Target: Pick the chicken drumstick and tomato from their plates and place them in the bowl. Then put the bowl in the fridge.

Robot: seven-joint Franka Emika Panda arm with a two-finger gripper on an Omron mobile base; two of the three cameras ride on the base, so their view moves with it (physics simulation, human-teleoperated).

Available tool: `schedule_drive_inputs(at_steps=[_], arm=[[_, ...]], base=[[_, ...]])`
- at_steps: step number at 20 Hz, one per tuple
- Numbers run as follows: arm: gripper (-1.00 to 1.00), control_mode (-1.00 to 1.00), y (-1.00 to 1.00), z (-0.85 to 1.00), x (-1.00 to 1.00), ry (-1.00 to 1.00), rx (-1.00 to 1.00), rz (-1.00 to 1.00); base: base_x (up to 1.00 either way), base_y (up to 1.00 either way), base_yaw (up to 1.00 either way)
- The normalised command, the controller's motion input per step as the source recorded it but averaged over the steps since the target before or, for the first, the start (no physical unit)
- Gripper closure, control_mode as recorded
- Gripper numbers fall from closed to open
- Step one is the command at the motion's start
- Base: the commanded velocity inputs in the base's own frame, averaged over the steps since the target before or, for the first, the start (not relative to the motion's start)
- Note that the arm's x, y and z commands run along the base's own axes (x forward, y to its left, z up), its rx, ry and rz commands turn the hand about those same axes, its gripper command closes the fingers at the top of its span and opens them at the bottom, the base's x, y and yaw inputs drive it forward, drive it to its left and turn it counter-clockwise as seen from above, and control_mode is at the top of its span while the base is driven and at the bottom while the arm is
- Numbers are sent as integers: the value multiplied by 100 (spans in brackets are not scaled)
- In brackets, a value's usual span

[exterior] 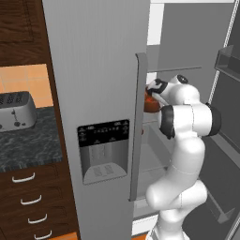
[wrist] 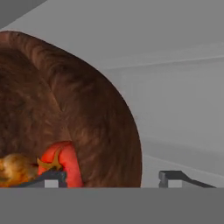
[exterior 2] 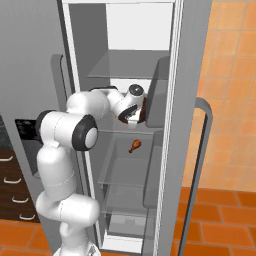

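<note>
The fridge has one door open, and my arm reaches inside at middle-shelf height. The dark brown bowl sits at my gripper; whether it rests on the glass shelf I cannot tell. In the hand view the bowl looms close. My fingers stand wide apart astride its wall, with a gap on the outer side. Inside lie the red tomato and a golden-orange lump. A drumstick shows below the bowl, over the lower shelf. The plates are out of view.
The closed door carries a black dispenser recess and a long handle. The open door with its bins stands to the right. A toaster sits on the dark counter above drawers.
</note>
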Motion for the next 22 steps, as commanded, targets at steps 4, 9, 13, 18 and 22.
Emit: schedule_drive_inputs(at_steps=[4,9,13,18,22], arm=[[-100,-100,0,5,-10,-12,3,0],[-100,-100,9,57,-48,-17,2,0],[-100,-100,21,56,-71,-11,0,0],[-100,-100,1,41,-90,-3,-2,0],[-100,-100,1,43,-96,0,-7,0]], base=[[0,0,0],[0,0,0],[0,0,0],[0,0,0],[0,0,0]])
